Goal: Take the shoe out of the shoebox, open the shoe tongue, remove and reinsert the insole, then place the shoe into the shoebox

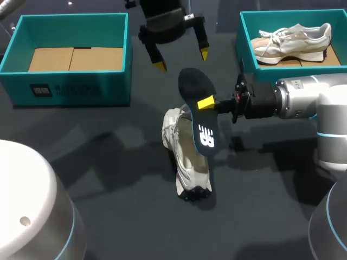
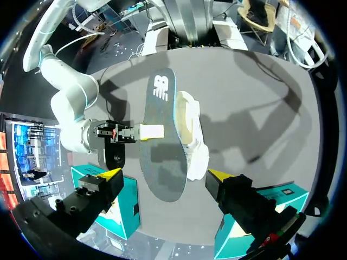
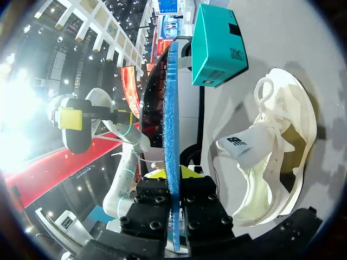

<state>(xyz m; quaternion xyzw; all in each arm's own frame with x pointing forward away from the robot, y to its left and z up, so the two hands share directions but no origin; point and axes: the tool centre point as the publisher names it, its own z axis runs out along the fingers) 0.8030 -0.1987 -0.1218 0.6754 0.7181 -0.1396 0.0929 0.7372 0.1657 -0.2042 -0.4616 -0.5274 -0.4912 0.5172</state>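
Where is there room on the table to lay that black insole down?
Bare table lies between the left box and the shoe, and in front of it. The left box has a bare cardboard floor. The middle is crowded: the right pincer holds the insole over the shoe, the left pincer close by. The right box holds a second shoe.

Two teal shoeboxes (image 1: 76, 86) (image 1: 244, 49), two white shoes (image 1: 187, 162) (image 1: 293, 38), one insole (image 1: 194, 84) and two tools (image 1: 181, 59) (image 1: 206, 103).

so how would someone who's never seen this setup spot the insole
On the dark table, between the left box and the right box, lies a white shoe. Over it the right gripper grips the insole: flat, sole-shaped, with a white logo, and dark where the shoe is white.
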